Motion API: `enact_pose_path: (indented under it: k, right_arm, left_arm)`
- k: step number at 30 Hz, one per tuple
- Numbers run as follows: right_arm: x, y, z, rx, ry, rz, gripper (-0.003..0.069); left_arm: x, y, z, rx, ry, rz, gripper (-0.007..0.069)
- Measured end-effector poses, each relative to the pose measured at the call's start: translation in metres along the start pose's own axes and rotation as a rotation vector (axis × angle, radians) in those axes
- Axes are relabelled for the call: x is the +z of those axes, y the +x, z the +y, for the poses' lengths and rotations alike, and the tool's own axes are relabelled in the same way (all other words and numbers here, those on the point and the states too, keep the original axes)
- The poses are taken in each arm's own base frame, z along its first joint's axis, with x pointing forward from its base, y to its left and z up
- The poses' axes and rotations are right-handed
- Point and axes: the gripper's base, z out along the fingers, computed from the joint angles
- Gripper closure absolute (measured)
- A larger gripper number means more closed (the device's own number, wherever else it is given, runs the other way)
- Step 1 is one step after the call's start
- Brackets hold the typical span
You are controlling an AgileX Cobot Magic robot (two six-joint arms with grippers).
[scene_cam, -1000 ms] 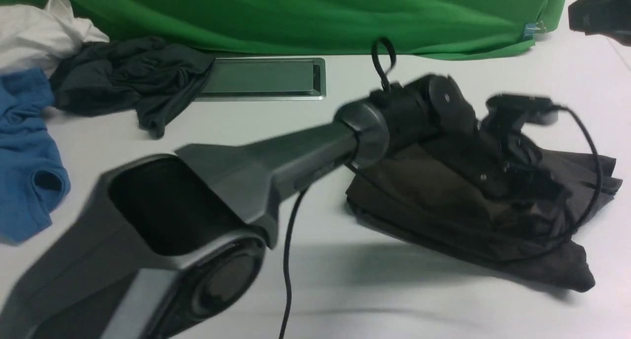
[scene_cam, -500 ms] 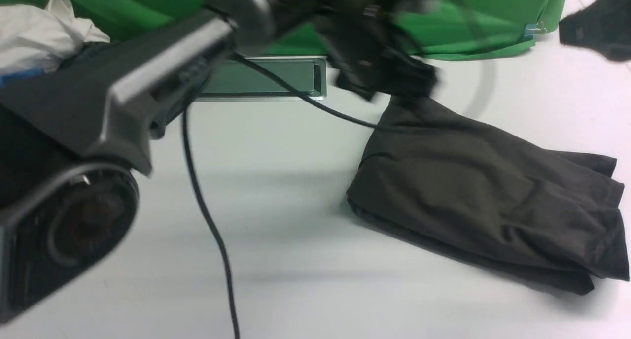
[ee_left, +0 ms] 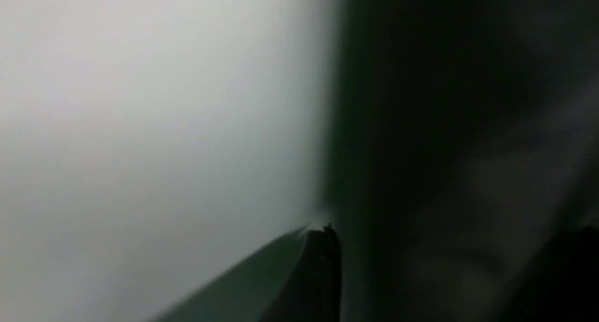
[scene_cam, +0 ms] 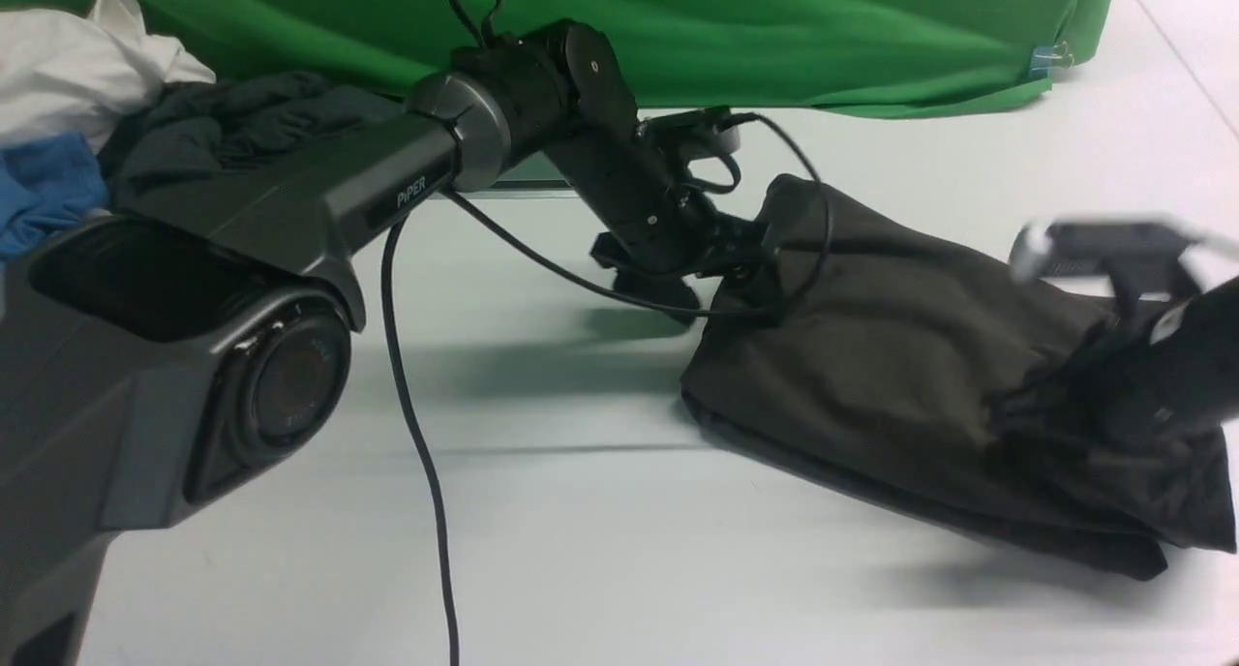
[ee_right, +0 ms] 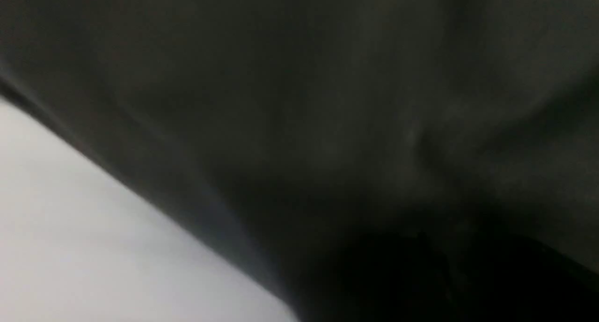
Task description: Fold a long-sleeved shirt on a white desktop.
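Front view: left arm reaches fwd and to the right across the desk [scene_cam: 290, 511], wrist bent down, left gripper [scene_cam: 721, 279] low at the far-left corner of the long-sleeved shirt [scene_cam: 900, 376]. Jaws look apart, one finger on the desk side, the other at the fabric edge; can't tell if any cloth is pinched. Shirt lies folded into a rough slab, right of centre on the desk. Right gripper [scene_cam: 1113, 395] comes in from the right, blurred, down on the shirt's right end; jaw state can't be told. Green cloth [scene_cam: 774, 37] at far edge; blue garment [scene_cam: 44, 187] and dark grey garment [scene_cam: 242, 114] far left.

Left wrist view: v. blurred; desk one side, dark shirt the other, one fingertip [ee_left: 320, 270] at the boundary.

Right wrist view: blurred dark fabric fills most, desk in a corner; jaws not distinguishable.
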Motion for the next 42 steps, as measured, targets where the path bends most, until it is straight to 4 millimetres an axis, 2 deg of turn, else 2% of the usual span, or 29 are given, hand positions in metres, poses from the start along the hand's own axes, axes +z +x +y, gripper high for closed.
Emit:
enact_pose_path:
  k: [2, 4, 7, 11, 14, 16, 23, 28, 29, 35, 36, 38, 40, 41, 42]
  right_arm:
    - [0.017, 0.002, -0.002, 0.012, 0.004, 0.048, 0.041]
    - [0.02, 0.0, -0.002, 0.021, 0.002, 0.05, 0.041]
    - [0.021, 0.0, -0.003, 0.028, 0.001, 0.048, 0.041]
    - [0.02, 0.0, -0.003, 0.032, 0.0, 0.045, 0.041]
    - [0.02, -0.001, -0.002, 0.033, -0.001, 0.041, 0.041]
    - [0.019, -0.001, -0.002, 0.033, -0.001, 0.039, 0.041]
    - [0.017, -0.004, -0.002, 0.026, -0.005, 0.034, 0.041]
    - [0.006, -0.026, 0.003, 0.0, -0.019, 0.002, 0.041]
    - [-0.003, -0.041, 0.005, -0.016, -0.025, -0.04, 0.041]
    - [-0.046, -0.093, 0.016, -0.048, -0.048, -0.214, 0.041]
    - [-0.047, -0.094, 0.016, -0.049, -0.048, -0.217, 0.041]
    - [-0.063, -0.108, 0.019, -0.066, -0.054, -0.271, 0.041]
    - [-0.068, -0.113, 0.02, -0.072, -0.057, -0.29, 0.041]
    - [-0.074, -0.117, 0.021, -0.083, -0.057, -0.308, 0.041]
    - [-0.074, -0.117, 0.022, -0.084, -0.057, -0.311, 0.041]
  left_arm:
    - [0.0, -0.001, -0.002, 0.018, 0.013, -0.006, -0.0065]
    - [0.001, 0.0, -0.001, 0.033, 0.011, -0.006, -0.004]
    - [0.001, 0.0, 0.001, 0.044, -0.001, -0.002, 0.0039]
    - [0.004, 0.001, 0.006, 0.052, -0.027, 0.012, 0.0239]
    - [0.014, 0.004, 0.012, 0.037, -0.022, 0.029, 0.0444]
    - [0.016, 0.004, 0.012, 0.031, -0.011, 0.027, 0.0519]
    - [0.012, 0.002, 0.023, -0.019, 0.026, 0.006, 0.0526]
    - [-0.003, -0.001, 0.051, -0.106, 0.052, -0.04, 0.0526]
    - [-0.01, -0.002, 0.062, -0.131, 0.05, -0.058, 0.0526]
    - [-0.049, 0.001, 0.126, -0.265, 0.021, -0.154, 0.0526]
    - [-0.051, 0.001, 0.128, -0.269, 0.021, -0.157, 0.0526]
    - [-0.067, 0.005, 0.153, -0.322, 0.004, -0.191, 0.0526]
    - [-0.074, 0.008, 0.163, -0.346, -0.003, -0.208, 0.0526]
    - [-0.083, 0.011, 0.178, -0.383, -0.017, -0.235, 0.0526]
    - [-0.085, 0.011, 0.18, -0.389, -0.019, -0.24, 0.0526]
